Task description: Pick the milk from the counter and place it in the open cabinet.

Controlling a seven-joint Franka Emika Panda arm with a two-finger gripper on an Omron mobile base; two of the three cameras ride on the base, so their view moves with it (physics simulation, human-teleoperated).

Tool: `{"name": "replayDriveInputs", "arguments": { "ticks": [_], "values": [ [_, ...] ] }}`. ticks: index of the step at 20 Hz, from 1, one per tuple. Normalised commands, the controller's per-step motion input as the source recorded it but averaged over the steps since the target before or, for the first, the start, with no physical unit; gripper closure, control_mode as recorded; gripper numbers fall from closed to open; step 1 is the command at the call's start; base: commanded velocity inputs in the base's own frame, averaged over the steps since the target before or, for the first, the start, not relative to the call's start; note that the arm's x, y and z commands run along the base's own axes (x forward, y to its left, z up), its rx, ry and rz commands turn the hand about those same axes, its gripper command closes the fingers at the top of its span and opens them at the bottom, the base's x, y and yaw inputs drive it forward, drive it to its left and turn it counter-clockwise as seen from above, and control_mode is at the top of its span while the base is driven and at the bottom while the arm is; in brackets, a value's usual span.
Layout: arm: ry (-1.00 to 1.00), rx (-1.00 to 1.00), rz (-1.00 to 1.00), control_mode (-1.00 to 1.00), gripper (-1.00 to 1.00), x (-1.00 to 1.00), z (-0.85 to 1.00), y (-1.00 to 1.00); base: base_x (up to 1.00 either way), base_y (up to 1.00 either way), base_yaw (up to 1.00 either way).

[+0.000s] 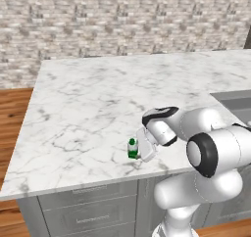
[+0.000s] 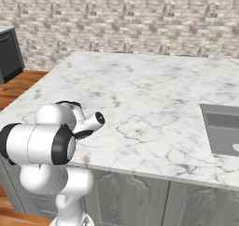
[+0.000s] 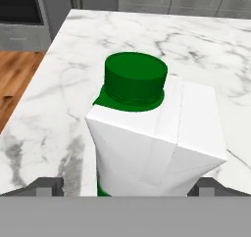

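One milk (image 3: 156, 135) carton, white with green cap, upright near the front edge of the marble counter (image 1: 98, 99). Gripper (image 1: 143, 150) low beside it, jaws spread wide with a tip at each side, seemingly positioned to close. Carton not yet clamped.

No readable text, label, brand, number or sign is showing anywhere. The milk (image 3: 157, 138) is presenting plain white faces and a plain green cap — nothing printed on them — and the counter (image 1: 98, 99) is showing bare grey-veined marble.
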Motion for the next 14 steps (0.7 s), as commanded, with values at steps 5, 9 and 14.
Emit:
{"name": "replayDriveInputs", "arguments": {
  "ticks": [5, 9, 14],
  "values": [
    [0.0, 0.0, -0.06, -1.0, -1.0, 0.0, -0.03, 0.06, 0.0, 0.0, 0.0],
    [0.0, 0.0, -0.06, -1.0, 1.0, 0.0, -0.01, 0.02, 0.0, 0.0, 0.0],
    [0.0, 0.0, -0.03, -1.0, 1.0, 0.0, 0.0, 0.0, 0.0, 0.0, 0.0]
  ]
}}
